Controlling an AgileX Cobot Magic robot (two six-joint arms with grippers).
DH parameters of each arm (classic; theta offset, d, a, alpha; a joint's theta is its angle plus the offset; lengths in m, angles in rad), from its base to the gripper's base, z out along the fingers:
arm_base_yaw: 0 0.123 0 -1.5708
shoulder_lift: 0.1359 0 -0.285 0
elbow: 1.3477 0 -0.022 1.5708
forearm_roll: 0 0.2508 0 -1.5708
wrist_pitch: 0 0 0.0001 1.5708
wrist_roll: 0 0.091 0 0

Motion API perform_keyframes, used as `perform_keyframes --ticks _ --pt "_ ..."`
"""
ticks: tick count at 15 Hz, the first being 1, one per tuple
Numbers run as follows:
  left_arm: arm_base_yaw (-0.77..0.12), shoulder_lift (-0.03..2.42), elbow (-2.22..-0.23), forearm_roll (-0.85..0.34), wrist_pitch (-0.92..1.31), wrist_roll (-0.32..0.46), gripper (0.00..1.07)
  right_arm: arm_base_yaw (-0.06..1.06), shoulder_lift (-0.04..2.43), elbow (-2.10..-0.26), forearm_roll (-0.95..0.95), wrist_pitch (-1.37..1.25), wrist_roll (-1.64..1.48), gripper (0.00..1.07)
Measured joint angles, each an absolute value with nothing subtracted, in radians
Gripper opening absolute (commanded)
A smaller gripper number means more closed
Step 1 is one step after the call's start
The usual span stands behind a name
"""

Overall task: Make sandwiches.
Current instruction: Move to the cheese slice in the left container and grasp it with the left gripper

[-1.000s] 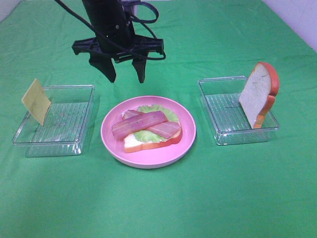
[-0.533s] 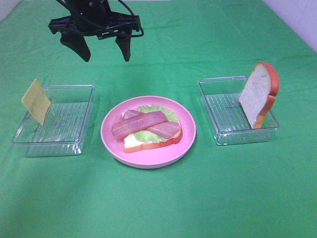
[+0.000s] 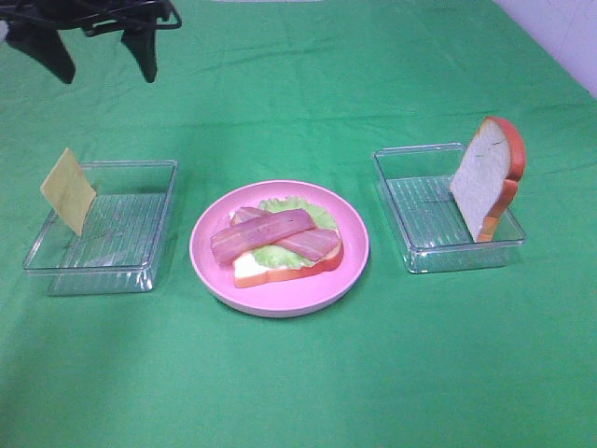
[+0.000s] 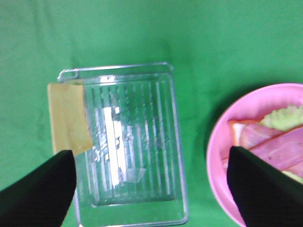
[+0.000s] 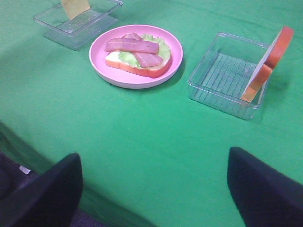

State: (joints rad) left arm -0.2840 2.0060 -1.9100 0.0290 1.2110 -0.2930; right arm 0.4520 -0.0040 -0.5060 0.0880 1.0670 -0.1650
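Observation:
The sandwich [image 3: 270, 245] lies open on the pink plate [image 3: 207, 266]: one bread slice, pale green lettuce [image 3: 317, 217] and two bacon strips [image 3: 266, 231] on top. A yellow cheese square [image 3: 67, 191] leans on the left tray's rim. The second bread slice [image 3: 485, 177] stands on edge in the right tray. My left gripper [image 3: 101, 58] hangs open and empty at the far left, beyond the left tray; its wrist view looks down on the cheese [image 4: 68, 118] between the spread fingers [image 4: 38, 194]. My right gripper [image 5: 154, 189] is open and empty near the table's front edge.
Two clear plastic trays flank the plate: the left tray [image 3: 154, 238] and the right tray [image 3: 415, 219]. A green cloth covers the table. The right wrist view shows the table's front edge dropping off [image 5: 28, 156].
My left gripper has swung from above the back of the plate to the far left, behind the left tray, with its fingers spread wider. Nothing on the table has moved.

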Motion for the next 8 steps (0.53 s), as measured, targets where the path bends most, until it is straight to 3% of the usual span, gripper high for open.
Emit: perform_keyframes --ticks 3,8 --pt "-0.173 1.952 -1.74 0.055 1.214 -0.308 0.82 0.452 -0.004 -0.506 0.088 1.067 -0.165 0.76" --pt "-0.108 1.98 -1.707 0.087 1.217 -0.308 0.74 0.452 -0.004 -0.506 0.088 1.067 -0.165 0.76"
